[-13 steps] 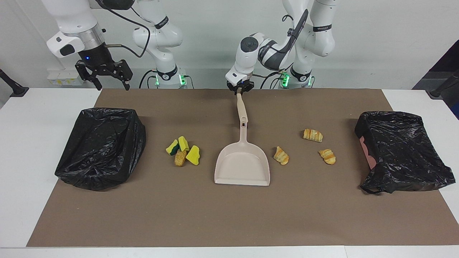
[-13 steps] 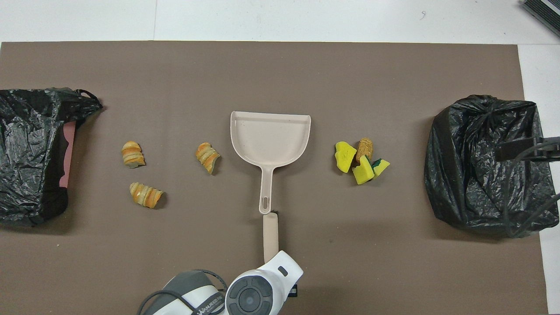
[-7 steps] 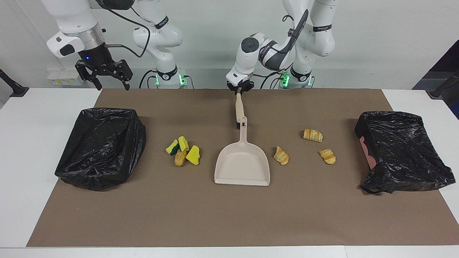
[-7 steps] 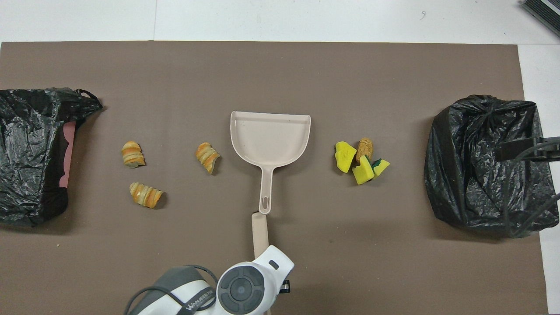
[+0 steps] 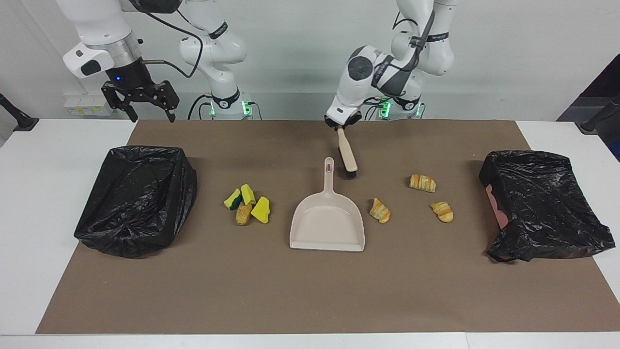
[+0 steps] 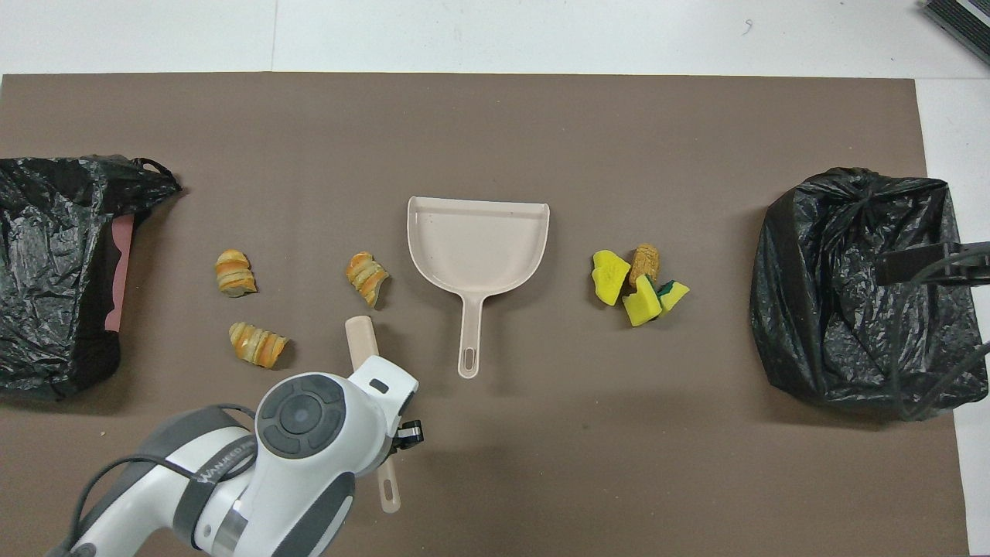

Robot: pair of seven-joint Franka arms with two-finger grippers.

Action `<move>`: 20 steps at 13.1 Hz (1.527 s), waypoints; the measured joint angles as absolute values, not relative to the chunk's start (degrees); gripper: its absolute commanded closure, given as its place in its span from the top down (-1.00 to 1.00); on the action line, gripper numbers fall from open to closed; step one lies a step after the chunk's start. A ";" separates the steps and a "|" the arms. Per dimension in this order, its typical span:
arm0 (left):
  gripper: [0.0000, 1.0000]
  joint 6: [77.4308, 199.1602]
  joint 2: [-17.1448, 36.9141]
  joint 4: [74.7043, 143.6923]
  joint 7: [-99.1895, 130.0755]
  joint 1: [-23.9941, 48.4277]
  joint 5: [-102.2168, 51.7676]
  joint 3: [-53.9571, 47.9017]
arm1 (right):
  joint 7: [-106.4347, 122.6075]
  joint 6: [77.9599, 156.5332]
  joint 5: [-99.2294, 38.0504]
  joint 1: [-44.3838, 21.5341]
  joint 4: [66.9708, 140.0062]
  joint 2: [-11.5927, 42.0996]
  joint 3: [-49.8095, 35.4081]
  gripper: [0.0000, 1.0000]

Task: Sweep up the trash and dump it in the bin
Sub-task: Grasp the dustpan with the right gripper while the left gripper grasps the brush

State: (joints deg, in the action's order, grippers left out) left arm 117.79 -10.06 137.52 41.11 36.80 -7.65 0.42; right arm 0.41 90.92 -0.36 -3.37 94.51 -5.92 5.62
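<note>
My left gripper point(image 5: 341, 125) is shut on the handle of the beige brush point(image 5: 347, 154) and holds it tilted. Its black bristles point(image 5: 350, 172) hang low by the mat, beside the dustpan's handle. The brush head point(image 6: 360, 340) lies near one croissant piece point(image 6: 366, 278). The beige dustpan point(image 5: 327, 220) lies flat at mid-table. Three croissant pieces point(image 5: 379, 210) point(image 5: 422, 182) point(image 5: 442, 212) lie toward the left arm's end. Yellow sponge wedges point(image 5: 261, 210) point(image 5: 248, 194), a green-backed one point(image 5: 232, 199) and a brown nugget point(image 5: 243, 214) are clustered toward the right arm's end. My right gripper point(image 5: 149, 115) waits open, raised.
A bin lined with a black bag point(image 5: 138, 198) stands at the right arm's end of the brown mat point(image 5: 310, 291). A second black-bagged bin point(image 5: 542, 203) stands at the left arm's end. The left arm's wrist point(image 6: 309, 433) covers part of the mat in the overhead view.
My left gripper has carried the brush away from the dustpan's handle tip toward the left arm's end. It now sits beside the handle, near the nearest croissant piece. The right arm has not moved.
</note>
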 measured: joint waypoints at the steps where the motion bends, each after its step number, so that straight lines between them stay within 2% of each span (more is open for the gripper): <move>1: -1.00 117.78 -9.88 136.50 38.42 34.31 -6.85 0.46 | 0.43 90.16 -0.35 -3.37 94.50 -5.96 5.62 1.00; 4: -1.00 116.14 -8.62 132.01 31.55 27.16 -4.34 0.56 | 0.02 89.26 -0.40 -4.77 94.73 -6.01 5.43 1.00; 7: -1.00 112.46 -5.03 125.68 26.85 21.50 -1.59 0.63 | -5.93 90.06 -0.53 -10.06 96.91 -5.54 4.86 1.00; 10: -1.00 110.08 -1.86 121.91 20.78 14.90 -0.83 0.72 | -14.86 93.36 -0.63 -17.27 98.24 -2.60 4.47 1.00; 16: -1.00 107.63 -1.34 122.15 8.99 0.87 -0.67 0.85 | -34.01 106.35 -0.67 -32.25 99.00 8.91 4.15 1.00; 20: -1.00 107.82 -1.35 127.23 7.42 -1.73 -0.70 0.38 | -41.31 113.48 -3.67 -38.14 99.05 14.76 4.06 1.00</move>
State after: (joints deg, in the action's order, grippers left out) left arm 107.82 -1.35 127.23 7.42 -1.73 -0.70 0.38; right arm -41.31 113.48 -3.67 -38.14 99.05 14.76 4.06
